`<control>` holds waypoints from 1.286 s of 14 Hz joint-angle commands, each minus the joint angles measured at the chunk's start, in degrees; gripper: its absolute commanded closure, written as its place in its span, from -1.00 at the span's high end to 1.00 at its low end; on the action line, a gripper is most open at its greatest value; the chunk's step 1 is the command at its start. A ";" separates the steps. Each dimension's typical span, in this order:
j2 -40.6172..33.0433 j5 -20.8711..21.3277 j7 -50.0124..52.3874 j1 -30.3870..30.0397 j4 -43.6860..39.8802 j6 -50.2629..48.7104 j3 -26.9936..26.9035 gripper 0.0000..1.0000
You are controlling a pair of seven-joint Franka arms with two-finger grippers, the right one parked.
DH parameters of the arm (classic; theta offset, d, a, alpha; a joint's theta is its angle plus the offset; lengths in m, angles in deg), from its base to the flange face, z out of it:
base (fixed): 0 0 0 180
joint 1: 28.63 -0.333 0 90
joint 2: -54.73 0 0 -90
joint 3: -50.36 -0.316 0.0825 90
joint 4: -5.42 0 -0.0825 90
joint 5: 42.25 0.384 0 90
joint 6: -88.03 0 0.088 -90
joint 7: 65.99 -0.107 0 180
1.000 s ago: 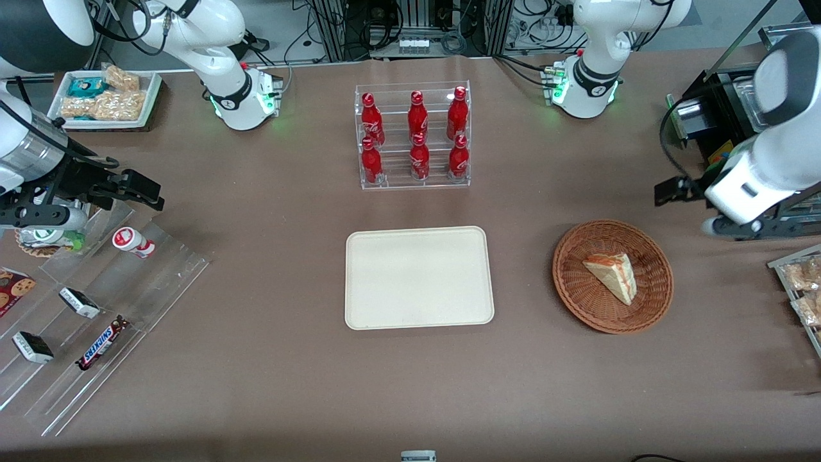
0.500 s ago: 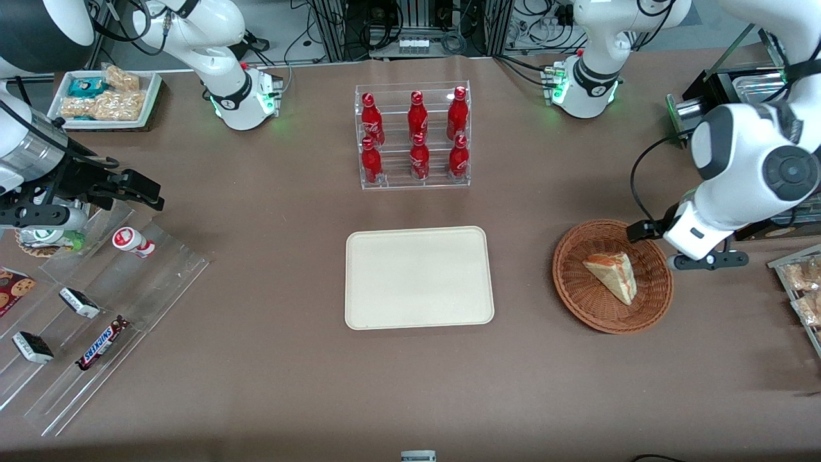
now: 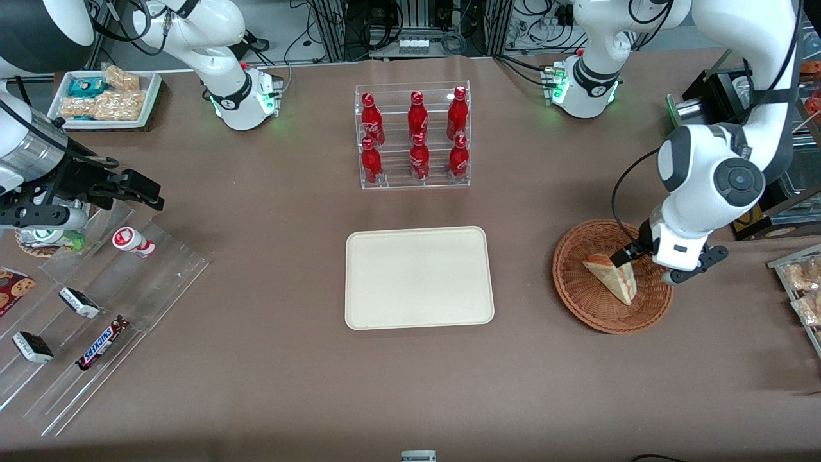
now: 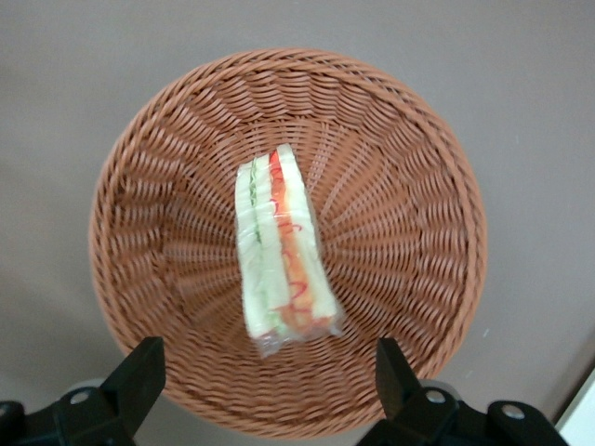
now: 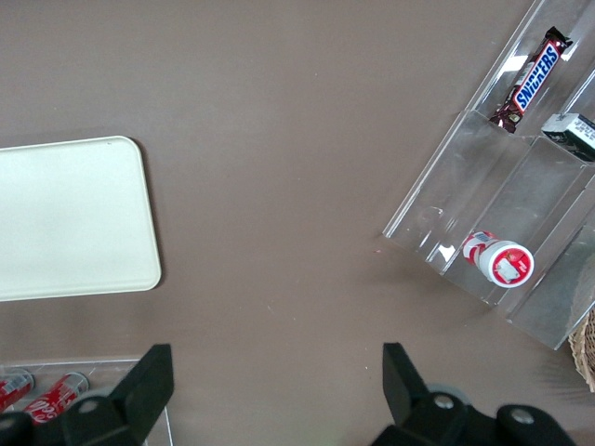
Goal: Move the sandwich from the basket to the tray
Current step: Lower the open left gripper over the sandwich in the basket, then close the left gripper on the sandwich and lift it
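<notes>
The gripper (image 4: 263, 383) is hanging over the basket (image 3: 577, 301), near its middle. Its two fingers (image 4: 139, 372) are standing spread wide apart, holding nothing, with the sandwich (image 4: 279, 255) showing between them in the wrist view. No contact with the sandwich or the wicker is showing.

The sandwich (image 3: 614, 276) is lying in the middle of the basket, on its side, wrapped in clear film. In the wrist view its cut edge is facing up, showing white bread with orange-red and green layers. In the front view the arm's wrist is covering part of the basket's rim.

The basket is sitting on the brown table (image 3: 256, 359), toward the working arm's end. The tray (image 3: 419, 277) is lying flat beside the basket, well apart from it, toward the middle of the table, with nothing on it.

A clear rack of red bottles (image 3: 414, 136) is standing farther from the front camera than the tray. A clear stepped stand with a Snickers bar (image 3: 101, 343) is sitting toward the parked arm's end of the table.
</notes>
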 commanded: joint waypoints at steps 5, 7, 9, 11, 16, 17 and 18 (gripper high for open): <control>5.48 -0.64 11.76 -0.49 0.40 7.05 -0.30 1.00; 6.80 -3.18 18.41 -0.58 1.19 11.87 -0.38 0.66; 6.81 -3.19 21.70 -0.40 4.60 16.01 -0.38 0.04; 6.28 -2.67 21.09 -0.06 6.38 17.78 -0.38 -0.66; 3.03 -2.66 12.32 0.48 -0.45 0.53 -0.12 -0.79; 3.64 -2.84 11.08 1.17 -4.65 -4.84 0.05 -0.80; 4.86 -2.84 10.72 2.92 -8.00 -7.50 0.40 -0.80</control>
